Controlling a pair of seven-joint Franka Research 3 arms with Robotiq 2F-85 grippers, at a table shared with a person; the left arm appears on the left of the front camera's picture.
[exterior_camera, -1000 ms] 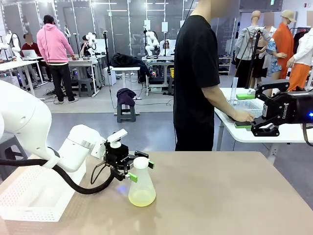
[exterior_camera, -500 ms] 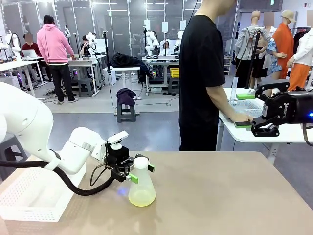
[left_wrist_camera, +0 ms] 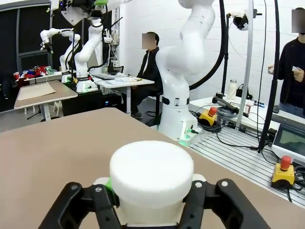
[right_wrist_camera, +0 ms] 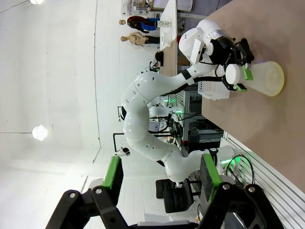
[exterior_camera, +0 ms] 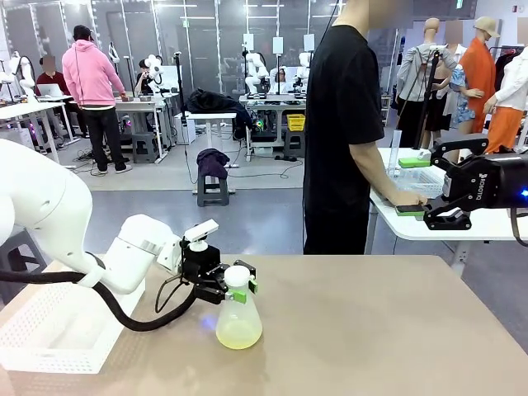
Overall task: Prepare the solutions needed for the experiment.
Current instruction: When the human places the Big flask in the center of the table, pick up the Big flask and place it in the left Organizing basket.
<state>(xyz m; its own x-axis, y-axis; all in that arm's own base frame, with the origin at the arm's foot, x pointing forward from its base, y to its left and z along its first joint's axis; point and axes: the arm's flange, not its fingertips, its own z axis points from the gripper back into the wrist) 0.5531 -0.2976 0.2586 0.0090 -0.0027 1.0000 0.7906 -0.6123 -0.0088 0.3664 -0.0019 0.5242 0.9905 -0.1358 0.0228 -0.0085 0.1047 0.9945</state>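
Busy lab behind, tan table (exterior_camera: 396, 330) up front — we've got the flask (exterior_camera: 238, 318) by its neck.

Our left gripper (exterior_camera: 237, 285) is pinched on the neck just under the white cap (left_wrist_camera: 151, 172), green pads either side, and the flask stands upright on the table a little left of centre with the solutions (exterior_camera: 239, 333) lying as a shallow pale yellow pool in its base. We judge this the pick-up step; next calls for a steady, level lift so nothing sloshes. Our right gripper (exterior_camera: 452, 183) hangs high at the right, jaws spread, holding nothing — the person (exterior_camera: 346, 132) stands turned toward a side table.
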